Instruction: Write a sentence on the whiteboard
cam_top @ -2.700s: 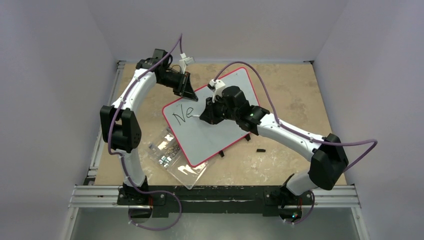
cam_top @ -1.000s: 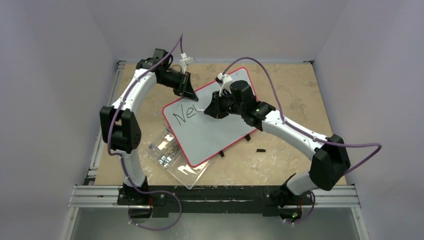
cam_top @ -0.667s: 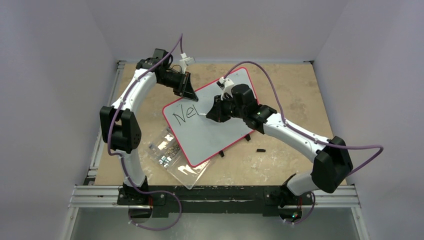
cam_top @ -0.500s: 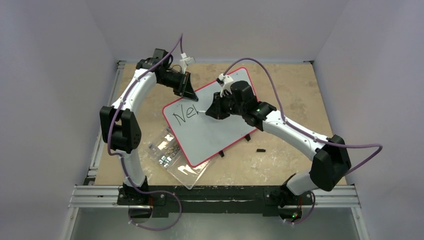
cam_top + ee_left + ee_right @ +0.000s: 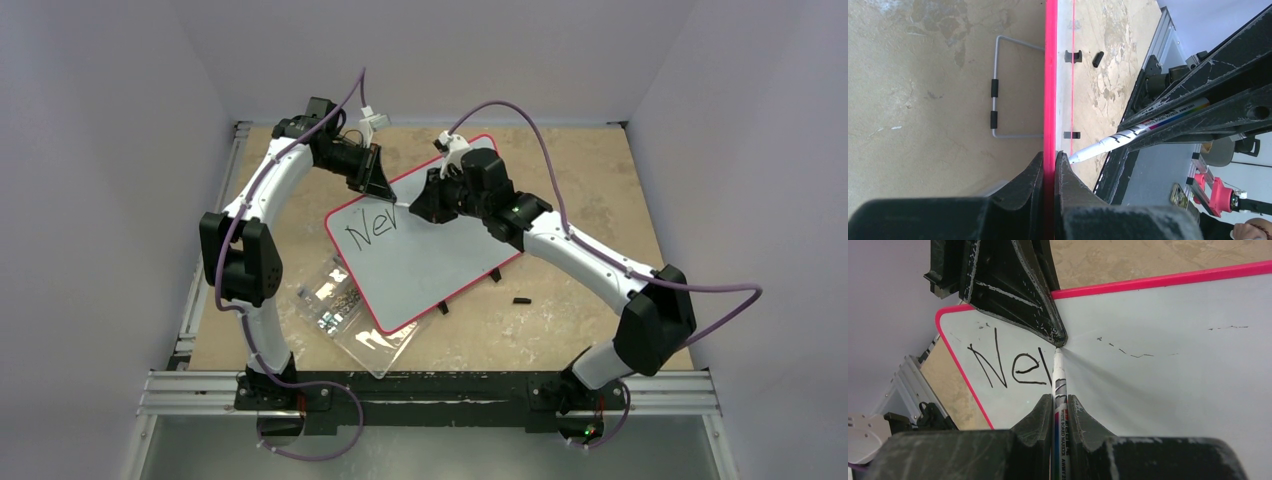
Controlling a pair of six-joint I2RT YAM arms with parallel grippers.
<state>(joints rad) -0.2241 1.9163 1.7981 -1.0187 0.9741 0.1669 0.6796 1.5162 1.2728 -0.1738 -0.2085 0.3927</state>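
The sentence (image 5: 1008, 365) is only begun: "N", "e" and one further black stroke, at the left end of the whiteboard (image 5: 430, 270). One whiteboard, red-rimmed, lies askew on the table (image 5: 600, 170) in the middle of the work area. Two pincers. The left pincer (image 5: 1050, 159) is clamped on the board's far red rim, just above the letters. The right pincer (image 5: 1059, 401) is closed around one marker (image 5: 1058, 375); the tip touches the board just right of the "e", close under the left pincer's finger. One clear plastic bag (image 5: 350, 315) of small hardware sits against the board's near-left edge. One small black piece (image 5: 521, 299) lies on the table right of the board, apart from it.
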